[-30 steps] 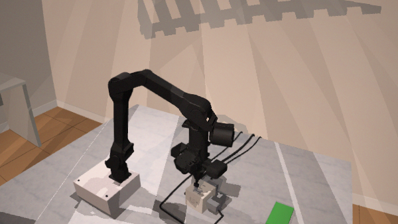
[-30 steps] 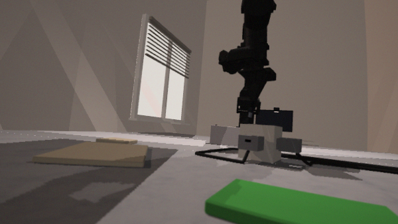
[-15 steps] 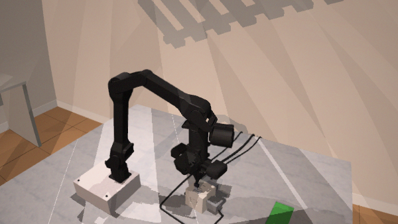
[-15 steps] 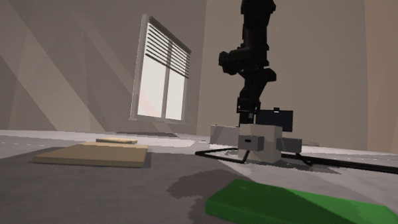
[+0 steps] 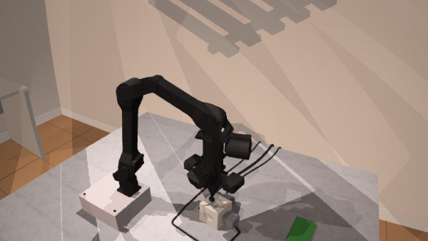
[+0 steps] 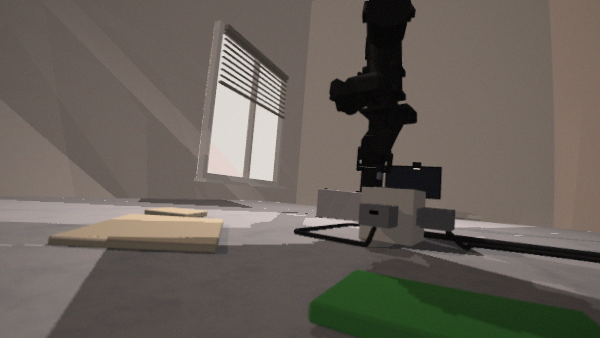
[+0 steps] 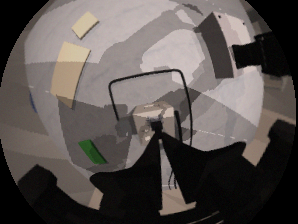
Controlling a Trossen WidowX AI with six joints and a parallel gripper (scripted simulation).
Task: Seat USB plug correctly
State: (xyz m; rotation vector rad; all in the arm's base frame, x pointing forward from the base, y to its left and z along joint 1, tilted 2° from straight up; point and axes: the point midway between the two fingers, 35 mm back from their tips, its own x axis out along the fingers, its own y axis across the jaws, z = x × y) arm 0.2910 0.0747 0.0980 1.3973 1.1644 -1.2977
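The pale power cube stands on the table below my gripper. My gripper points down over its top, with the fingers nearly together on the small dark USB plug. No grey metal part shows under the fingertips and above the cube's top in the exterior view. Whether its lower end is in the top socket, and which way round the plug is turned, I cannot tell.
Grey plugs stick out of the cube's sides. A black cable loops round it. A green block and beige boards lie farther off.
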